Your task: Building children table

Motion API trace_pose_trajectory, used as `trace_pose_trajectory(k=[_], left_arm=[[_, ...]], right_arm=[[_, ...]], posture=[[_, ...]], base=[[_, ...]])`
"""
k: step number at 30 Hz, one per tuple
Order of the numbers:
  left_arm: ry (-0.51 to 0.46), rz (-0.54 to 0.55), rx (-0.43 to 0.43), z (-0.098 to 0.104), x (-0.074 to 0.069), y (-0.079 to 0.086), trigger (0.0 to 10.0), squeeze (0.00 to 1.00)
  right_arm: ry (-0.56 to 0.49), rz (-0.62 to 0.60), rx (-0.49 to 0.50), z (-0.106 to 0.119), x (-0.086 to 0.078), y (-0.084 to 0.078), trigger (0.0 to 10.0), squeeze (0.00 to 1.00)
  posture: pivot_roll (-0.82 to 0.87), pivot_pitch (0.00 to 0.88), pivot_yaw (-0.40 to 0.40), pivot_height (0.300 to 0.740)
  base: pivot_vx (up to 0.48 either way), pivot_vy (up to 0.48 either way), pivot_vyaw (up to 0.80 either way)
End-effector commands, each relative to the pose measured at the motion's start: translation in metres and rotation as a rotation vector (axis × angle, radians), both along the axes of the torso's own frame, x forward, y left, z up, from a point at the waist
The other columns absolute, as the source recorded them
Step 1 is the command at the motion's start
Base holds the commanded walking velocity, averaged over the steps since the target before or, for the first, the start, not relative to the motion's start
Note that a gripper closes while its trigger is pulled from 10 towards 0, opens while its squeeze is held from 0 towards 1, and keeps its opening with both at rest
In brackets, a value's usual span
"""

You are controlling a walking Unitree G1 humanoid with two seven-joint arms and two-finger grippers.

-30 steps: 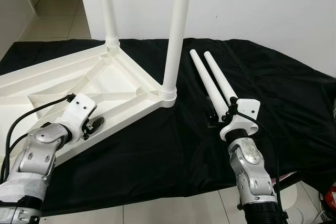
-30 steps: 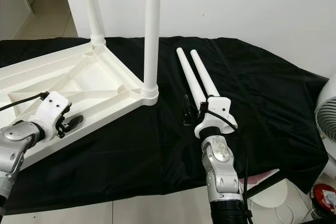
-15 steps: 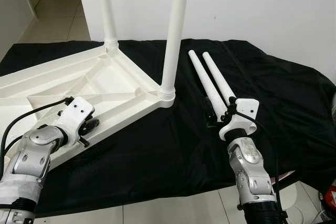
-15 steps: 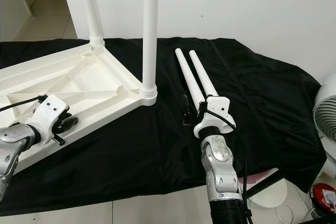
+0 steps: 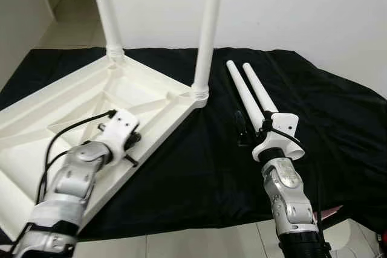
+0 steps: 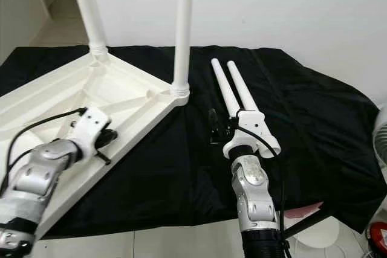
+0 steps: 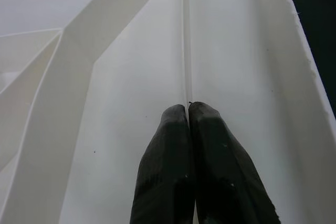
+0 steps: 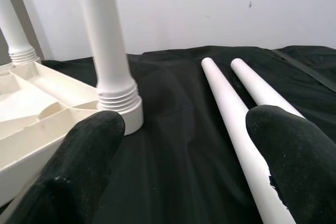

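The table top (image 5: 72, 104) is plain white, lying upside down, with its ribs a little cream in the shade; the two screwed-in legs (image 5: 208, 28) standing on it are the same white; beside the table top, on its right, two loose legs (image 5: 251, 92) are also white, with no pattern. Under the table top the cloth (image 5: 199, 167) is solid black; behind it the wall (image 5: 302, 10) is white; the floor (image 5: 72, 19) is pale beige tile. The left gripper (image 7: 188, 129) has black fingers over the table top; the right gripper (image 5: 242, 130) has black fingers too; both arms are silver with white wrist parts and black cables.
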State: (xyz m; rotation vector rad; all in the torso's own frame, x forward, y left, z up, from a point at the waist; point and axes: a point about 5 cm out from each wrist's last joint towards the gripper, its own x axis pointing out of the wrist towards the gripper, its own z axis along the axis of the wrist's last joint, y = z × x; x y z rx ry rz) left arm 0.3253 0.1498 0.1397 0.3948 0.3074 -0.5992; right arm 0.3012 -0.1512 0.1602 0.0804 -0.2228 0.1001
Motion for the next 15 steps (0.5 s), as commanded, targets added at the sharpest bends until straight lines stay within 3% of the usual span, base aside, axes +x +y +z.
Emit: trace_pose_trajectory(k=[1,2,3,7,9,10,12,13,15], left_arm=[[-0.014,0.015,-0.011,-0.006,0.001,-0.019,4.7,0.0],[-0.022,0.011,-0.025,-0.004,0.001,-0.025,4.7,0.0],[-0.048,0.001,-0.063,0.001,0.003,-0.041,10.0,0.0],[-0.092,0.007,-0.152,0.015,0.008,-0.078,10.0,0.0],[-0.102,0.014,-0.161,0.017,0.009,-0.084,10.0,0.0],[-0.092,0.014,-0.184,0.017,0.008,-0.086,10.0,0.4],[-0.084,0.014,-0.202,0.018,0.008,-0.087,10.0,0.4],[-0.087,0.021,-0.201,0.018,0.008,-0.086,10.0,1.0],[-0.091,0.038,-0.189,0.019,0.009,-0.082,10.0,1.0]], right_arm=[[0.007,-0.007,0.002,-0.001,0.002,-0.001,10.0,0.0],[0.007,-0.007,0.002,-0.001,0.002,-0.001,10.0,0.0],[0.006,-0.006,0.004,-0.001,0.002,-0.001,10.0,0.0],[0.003,-0.002,0.01,-0.001,0.001,0.002,10.0,0.0],[0.001,0.0,0.012,0.0,0.001,0.004,10.0,0.0],[0.001,-0.004,0.012,-0.001,0.0,0.003,10.0,0.0],[0.0,-0.007,0.012,0.0,0.0,0.002,10.0,0.0],[0.002,-0.012,0.013,-0.001,-0.001,0.001,10.0,0.0],[0.003,-0.016,0.015,-0.002,-0.001,0.0,10.0,0.0]], posture=[[0.04,0.035,-0.046,0.74],[0.04,0.035,-0.046,0.74],[0.04,0.037,-0.046,0.74],[0.04,0.041,-0.042,0.74],[0.03,0.042,-0.041,0.74],[0.03,0.044,-0.036,0.74],[0.03,0.044,-0.032,0.74],[0.03,0.049,-0.031,0.74],[0.03,0.05,-0.03,0.74]], base=[[0.0,0.0,0.0],[0.0,0.0,0.0],[0.0,0.0,0.0],[0.0,0.0,0.0],[0.0,0.0,0.0],[0.0,0.0,0.0],[0.0,0.0,0.0],[0.0,0.0,0.0],[0.0,0.0,0.0]])
